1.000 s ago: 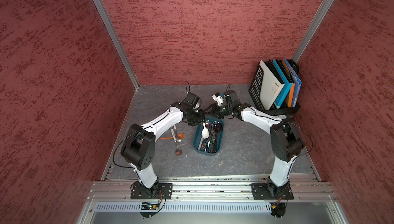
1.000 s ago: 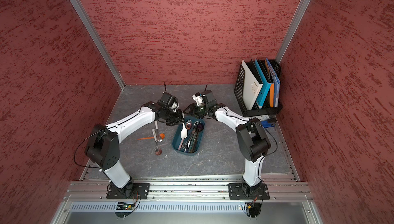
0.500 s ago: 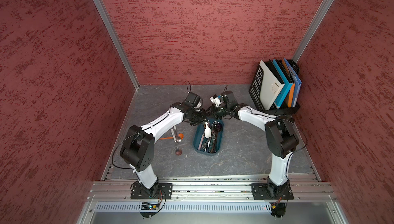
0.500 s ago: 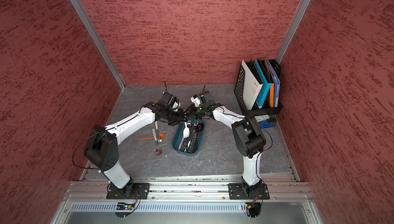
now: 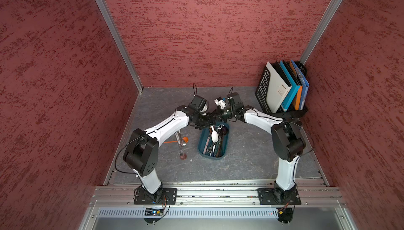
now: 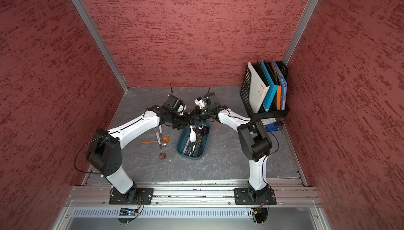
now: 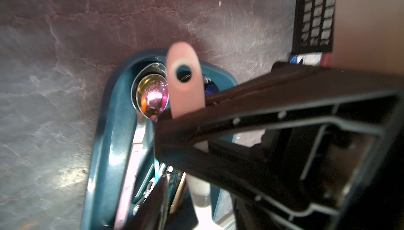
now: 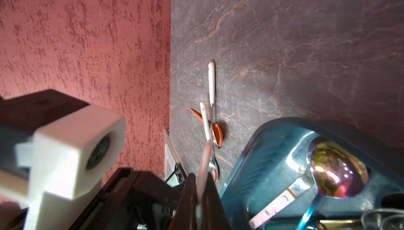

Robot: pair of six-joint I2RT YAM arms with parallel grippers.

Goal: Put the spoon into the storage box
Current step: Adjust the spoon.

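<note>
Holding the spoon: the right gripper (image 8: 200,180) is closed tight on the thin pale handle of the white spoon (image 5: 214,136). It grips near the handle's tip, which has a round hole in it.
Left gripper: the left gripper (image 5: 206,123) is right next to the right one, above the far end of the storage box (image 5: 202,146). In the left wrist view only one of its fingers (image 7: 161,204) shows. There is a gap between that finger and the spoon, so it looks open and is not pinching the spoon.
Spoon: it hangs with its handle up, over the far end of the storage box. Its white bowl is low over the things inside. I cannot tell if the bowl touches them.
Storage box: it is dark teal, long and shallow. It sits on the table (image 5: 251,152) between the two arms. Other spoons and tools fill it, and a shiny rainbow spoon (image 7: 153,97) lies at its far end.
Beside the storage box: on the left arm's side, an orange spoon (image 8: 216,133) lies on the table. A long white-handled spoon (image 8: 211,82) and a shorter white-handled spoon (image 8: 204,119) lie across it.
Away from the storage box: a black file rack (image 5: 263,95) with folders stands in the far corner on the right arm's side, well apart from the storage box.
</note>
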